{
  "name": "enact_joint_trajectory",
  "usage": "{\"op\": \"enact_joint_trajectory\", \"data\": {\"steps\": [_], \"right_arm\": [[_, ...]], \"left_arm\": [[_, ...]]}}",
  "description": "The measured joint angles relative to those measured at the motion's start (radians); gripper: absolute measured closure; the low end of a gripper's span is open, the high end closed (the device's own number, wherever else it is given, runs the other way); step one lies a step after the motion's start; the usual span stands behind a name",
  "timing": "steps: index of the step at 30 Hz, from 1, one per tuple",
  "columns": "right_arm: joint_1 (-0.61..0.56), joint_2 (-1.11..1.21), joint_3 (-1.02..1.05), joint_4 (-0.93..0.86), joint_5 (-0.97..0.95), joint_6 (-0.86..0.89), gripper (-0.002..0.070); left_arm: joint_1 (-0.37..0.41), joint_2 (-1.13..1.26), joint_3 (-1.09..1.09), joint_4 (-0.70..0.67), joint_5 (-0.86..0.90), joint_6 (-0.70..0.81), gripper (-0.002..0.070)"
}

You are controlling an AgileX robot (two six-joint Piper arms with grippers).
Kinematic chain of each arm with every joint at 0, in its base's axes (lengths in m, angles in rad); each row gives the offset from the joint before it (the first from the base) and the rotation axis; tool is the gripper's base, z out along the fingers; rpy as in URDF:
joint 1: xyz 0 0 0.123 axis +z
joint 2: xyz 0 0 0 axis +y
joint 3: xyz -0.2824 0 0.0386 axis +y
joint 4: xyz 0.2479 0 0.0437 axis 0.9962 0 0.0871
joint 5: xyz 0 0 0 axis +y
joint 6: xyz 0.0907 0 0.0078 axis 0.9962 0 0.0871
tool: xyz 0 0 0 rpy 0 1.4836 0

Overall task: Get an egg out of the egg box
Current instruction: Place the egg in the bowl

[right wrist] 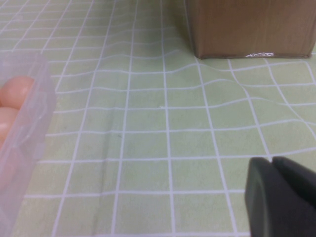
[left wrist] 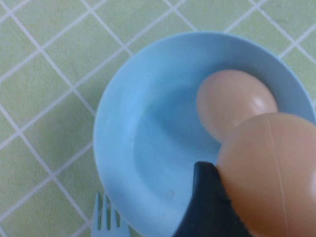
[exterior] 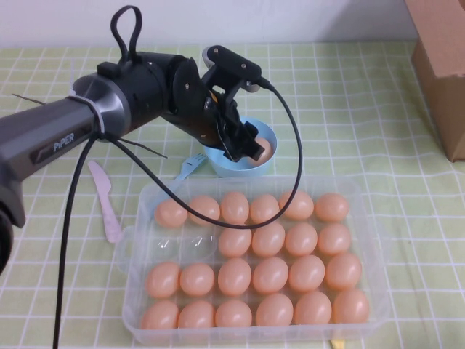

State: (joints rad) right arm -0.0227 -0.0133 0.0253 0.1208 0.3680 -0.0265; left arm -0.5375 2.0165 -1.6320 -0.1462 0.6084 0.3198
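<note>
The egg box (exterior: 145,211) lies nearest, its front edge just inside the high view; two cups in its second row sit bare. Just behind the box, the left hand (exterior: 243,145) hangs over the light-blue bowl (exterior: 265,131), pinching the egg (left wrist: 269,173); the fingers (left wrist: 205,207) cover part of it. Its long axis cannot be told. A second egg (left wrist: 234,101) lies inside the bowl. The right hand (right wrist: 281,197) shows only dark, pressed-together fingertips over bare desk (right wrist: 148,123), well clear of the cardboard box (right wrist: 247,24) beyond.
</note>
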Motion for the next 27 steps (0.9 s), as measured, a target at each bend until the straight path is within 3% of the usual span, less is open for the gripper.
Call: {"op": "enact_joint_trajectory", "data": {"steps": [5,14,17,21,24,27], "right_arm": [[0.000,0.000,0.000,0.000,0.000,0.000,0.0694],[0.000,0.000,0.000,0.000,0.000,0.000,0.0694],[0.000,0.000,0.000,0.000,0.000,0.000,0.0694],[0.000,0.000,0.000,0.000,0.000,0.000,0.0694],[0.000,0.000,0.000,0.000,0.000,0.000,0.0694],[0.000,0.000,0.000,0.000,0.000,0.000,0.0694]], "left_arm": [[0.000,0.001,0.000,0.011,-0.019,0.001,0.0227],[0.000,0.001,0.000,0.034,-0.015,-0.018,0.0220],[0.000,0.001,0.000,0.035,-0.004,-0.021,0.0321],[0.000,-0.018,0.000,0.041,0.008,-0.007,0.0575],[0.000,-0.056,0.000,0.042,0.008,0.010,0.0645],[0.000,-0.112,0.000,0.042,0.008,0.021,0.0666]]}}
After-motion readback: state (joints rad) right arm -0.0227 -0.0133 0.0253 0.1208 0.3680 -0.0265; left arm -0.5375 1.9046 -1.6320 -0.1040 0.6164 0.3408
